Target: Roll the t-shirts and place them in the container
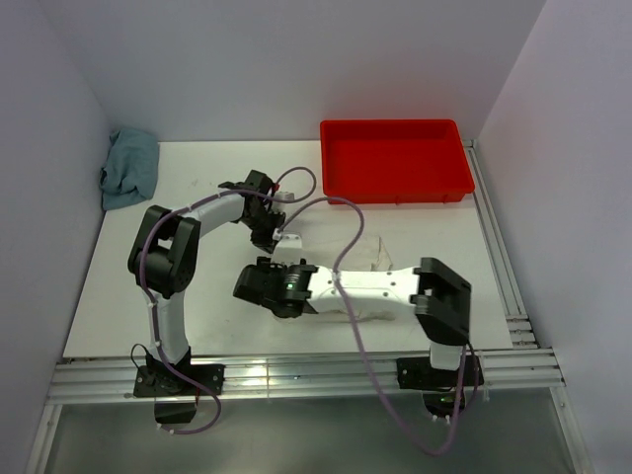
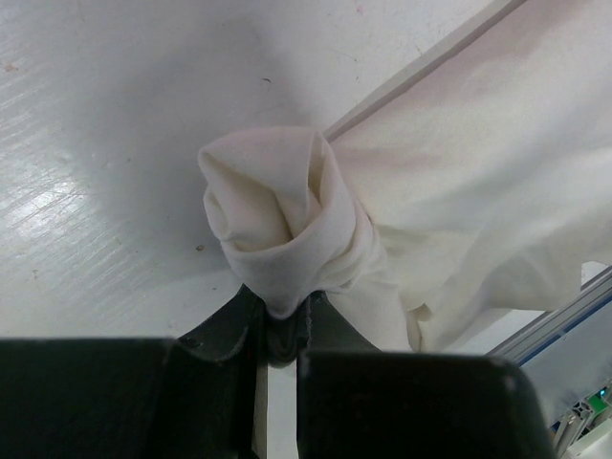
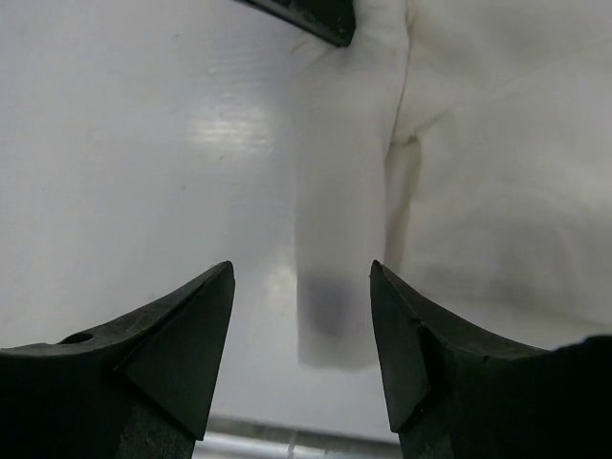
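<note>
A cream-white t-shirt [image 1: 367, 255] lies partly rolled in the middle of the table, largely hidden under my right arm. My left gripper [image 1: 269, 237] is shut on the rolled end of the t-shirt [image 2: 277, 210]; in the left wrist view its jaws [image 2: 279, 308] pinch the tip of the roll, and loose cloth spreads to the right. My right gripper [image 1: 247, 284] is open and empty. In the right wrist view it [image 3: 301, 282] hovers just above a narrow folded strip of the t-shirt [image 3: 335, 239], with its fingers on either side of the strip and not touching it.
A red tray [image 1: 395, 183] stands at the back right. A crumpled teal-blue cloth [image 1: 128, 168] lies at the back left corner. White walls enclose the table on three sides. Metal rails run along the right edge [image 1: 499, 257] and the near edge.
</note>
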`<state>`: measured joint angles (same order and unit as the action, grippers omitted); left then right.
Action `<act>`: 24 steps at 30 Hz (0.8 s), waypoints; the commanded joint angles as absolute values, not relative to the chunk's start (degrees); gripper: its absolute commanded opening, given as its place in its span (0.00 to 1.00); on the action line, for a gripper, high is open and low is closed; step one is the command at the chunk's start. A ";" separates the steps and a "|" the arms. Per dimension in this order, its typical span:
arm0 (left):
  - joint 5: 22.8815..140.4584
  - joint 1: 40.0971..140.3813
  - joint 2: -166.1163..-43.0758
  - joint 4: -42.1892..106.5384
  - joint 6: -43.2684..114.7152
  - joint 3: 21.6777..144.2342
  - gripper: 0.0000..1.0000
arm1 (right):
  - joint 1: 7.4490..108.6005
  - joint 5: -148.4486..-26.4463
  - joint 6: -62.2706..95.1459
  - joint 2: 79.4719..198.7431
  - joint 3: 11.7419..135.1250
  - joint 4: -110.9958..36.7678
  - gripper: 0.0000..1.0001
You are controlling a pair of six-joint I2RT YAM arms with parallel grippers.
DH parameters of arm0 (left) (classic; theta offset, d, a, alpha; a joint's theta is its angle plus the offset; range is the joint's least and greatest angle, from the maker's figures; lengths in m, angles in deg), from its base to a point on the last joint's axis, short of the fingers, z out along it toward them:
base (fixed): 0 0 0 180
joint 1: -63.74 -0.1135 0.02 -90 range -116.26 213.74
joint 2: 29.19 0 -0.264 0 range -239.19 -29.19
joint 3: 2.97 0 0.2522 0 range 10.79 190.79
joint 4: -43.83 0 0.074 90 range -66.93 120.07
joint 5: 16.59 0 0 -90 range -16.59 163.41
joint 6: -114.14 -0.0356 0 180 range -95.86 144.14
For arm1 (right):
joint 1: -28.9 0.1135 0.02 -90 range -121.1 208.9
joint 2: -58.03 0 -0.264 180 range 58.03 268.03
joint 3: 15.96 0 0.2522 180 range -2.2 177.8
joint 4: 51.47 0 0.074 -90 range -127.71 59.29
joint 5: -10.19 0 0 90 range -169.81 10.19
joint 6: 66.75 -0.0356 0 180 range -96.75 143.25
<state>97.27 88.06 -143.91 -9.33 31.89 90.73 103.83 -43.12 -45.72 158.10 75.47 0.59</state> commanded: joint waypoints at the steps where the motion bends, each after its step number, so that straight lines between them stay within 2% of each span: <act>1: 87.38 88.00 -144.68 -7.81 28.63 91.55 0.04 | 102.03 -34.37 -39.69 164.27 82.60 8.26 0.66; 9: 87.21 88.17 -144.94 -9.30 28.10 92.79 0.05 | 101.23 -28.57 -34.94 173.60 94.29 12.47 0.64; 24: 87.38 88.70 -145.21 -10.71 27.92 93.93 0.09 | 101.06 -29.36 -31.85 183.09 97.38 10.10 0.63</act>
